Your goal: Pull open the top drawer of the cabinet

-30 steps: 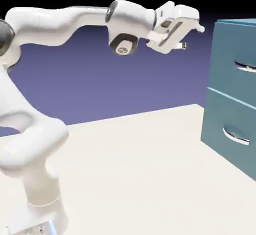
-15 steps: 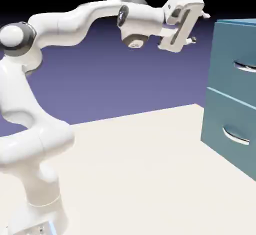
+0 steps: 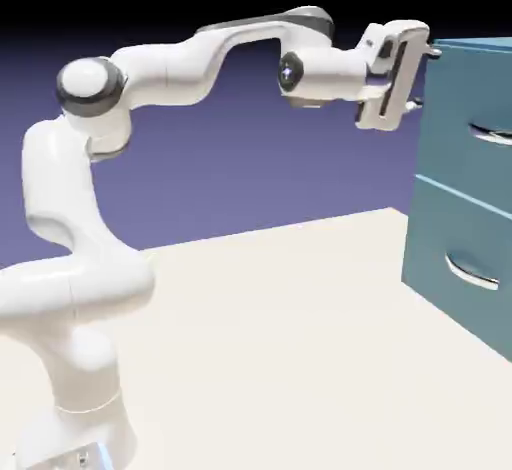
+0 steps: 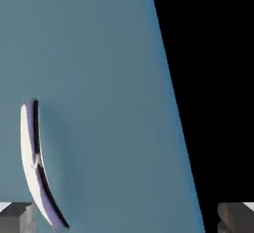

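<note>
Partly cropped, top drawer (image 3: 478, 123) faces spread hand (image 3: 424, 78).

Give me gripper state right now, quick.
White two-finger gripper: open, holding nothing; fingertips spread wide, facing the teal-blue top drawer, its curved silver bar handle near one fingertip, not visibly gripped.

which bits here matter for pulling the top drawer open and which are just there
For the job:
- top drawer
- its silver handle
- gripper, open, short of the handle
- cabinet

Just there:
- lower drawer, shut
- its handle
- table
</note>
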`<action>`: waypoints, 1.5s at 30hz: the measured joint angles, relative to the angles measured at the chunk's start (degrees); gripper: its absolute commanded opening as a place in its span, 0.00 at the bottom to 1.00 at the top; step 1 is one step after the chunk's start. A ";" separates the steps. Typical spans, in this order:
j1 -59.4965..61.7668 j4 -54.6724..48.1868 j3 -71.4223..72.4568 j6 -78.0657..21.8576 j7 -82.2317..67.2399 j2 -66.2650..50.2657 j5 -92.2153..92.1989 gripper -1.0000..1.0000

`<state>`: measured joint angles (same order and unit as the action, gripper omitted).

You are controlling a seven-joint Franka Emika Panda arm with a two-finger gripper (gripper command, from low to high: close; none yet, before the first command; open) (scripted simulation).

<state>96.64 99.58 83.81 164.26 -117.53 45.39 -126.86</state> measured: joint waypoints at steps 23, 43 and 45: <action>32.63 -26.23 25.63 0.64 -35.67 7.27 -29.28 0.50; 14.43 -3.99 14.06 -6.04 -43.97 0.74 -34.38 0.00; 10.34 0.15 11.26 -7.04 -45.31 -0.35 -34.89 0.00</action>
<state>106.97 99.73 95.07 157.22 -162.84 45.04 -161.75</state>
